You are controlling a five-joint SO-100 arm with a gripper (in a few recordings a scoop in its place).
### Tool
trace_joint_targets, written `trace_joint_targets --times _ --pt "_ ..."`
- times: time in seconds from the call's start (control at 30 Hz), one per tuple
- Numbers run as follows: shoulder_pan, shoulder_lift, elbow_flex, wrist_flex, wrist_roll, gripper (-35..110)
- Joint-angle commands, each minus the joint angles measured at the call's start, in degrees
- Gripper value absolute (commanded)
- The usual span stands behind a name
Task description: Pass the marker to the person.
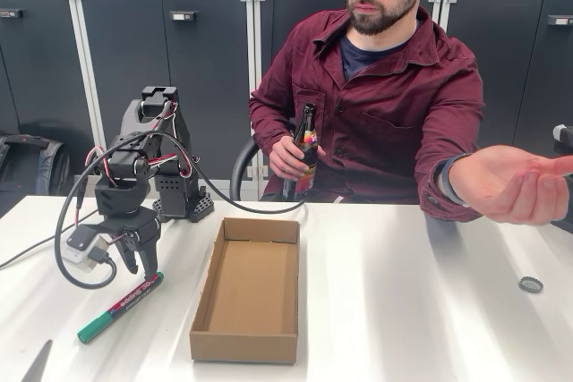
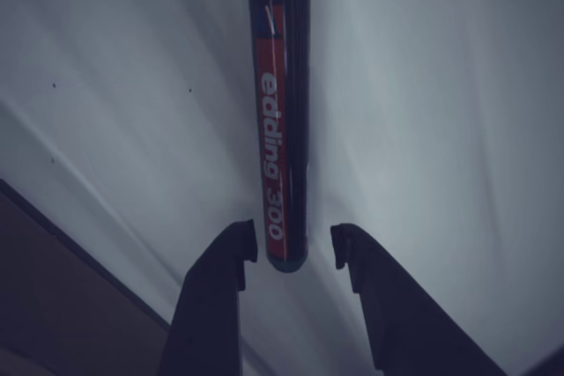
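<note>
**Marker end framed by the parted tool**

The marker (image 2: 280, 121) is seen lying on the pale tabletop (image 2: 441, 112), its red label printed with white lettering. Its lower end is flanked by the two dark fingers (image 2: 220, 297) of the tool (image 2: 294, 248), with gaps left on both sides.

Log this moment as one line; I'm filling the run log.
marker: flat on table | gripper: open, jaws astride marker end, not closed | person's hand: held out, waiting | handover: not begun
</note>
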Motion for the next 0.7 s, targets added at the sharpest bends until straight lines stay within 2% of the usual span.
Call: trace_joint_targets --times 0.0,0.37,0.67 --pt "0.5 -0.5 -4.7 1.2 -1.0 19" --pt "4.7 -3.2 -5.6 -2.7 -2.4 18" --pt "1.8 -3.7 -6.2 -1.9 0.2 19"
